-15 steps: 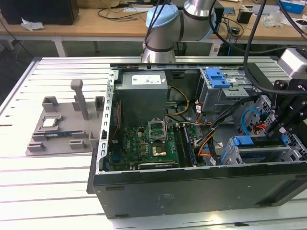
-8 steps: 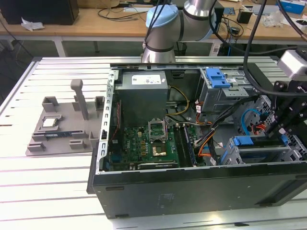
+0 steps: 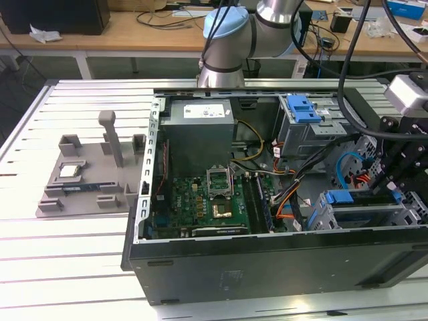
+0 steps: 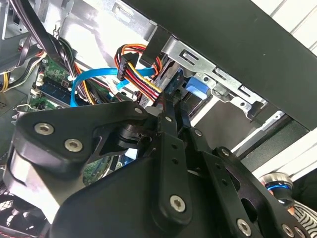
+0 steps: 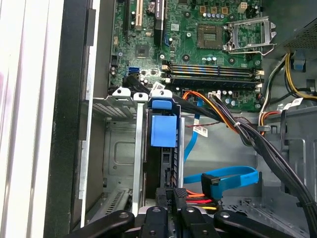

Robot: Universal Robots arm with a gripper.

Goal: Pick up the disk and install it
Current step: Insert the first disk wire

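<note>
The disk (image 3: 361,212) stands on edge inside the lower drive cage at the front corner of the open computer case, on the exterior view's right. Its blue rail tab (image 5: 163,130) faces the motherboard, and the same blue rail (image 4: 195,88) shows in the second wrist view. My gripper (image 3: 384,190) hangs over that cage. In both wrist views its black fingertips (image 4: 168,111) are pressed together at the disk's rear end, and my gripper (image 5: 173,201) has nothing between them. I cannot tell whether the tips touch the disk.
A power plug on red, yellow and black wires (image 5: 190,196) and a blue flat cable (image 5: 223,176) lie right beside the fingers. A thick black cable bundle (image 5: 257,144) crosses the case. A blue caddy (image 3: 304,107) tops the upper grey cage. A grey fixture (image 3: 87,174) sits on the exterior view's left.
</note>
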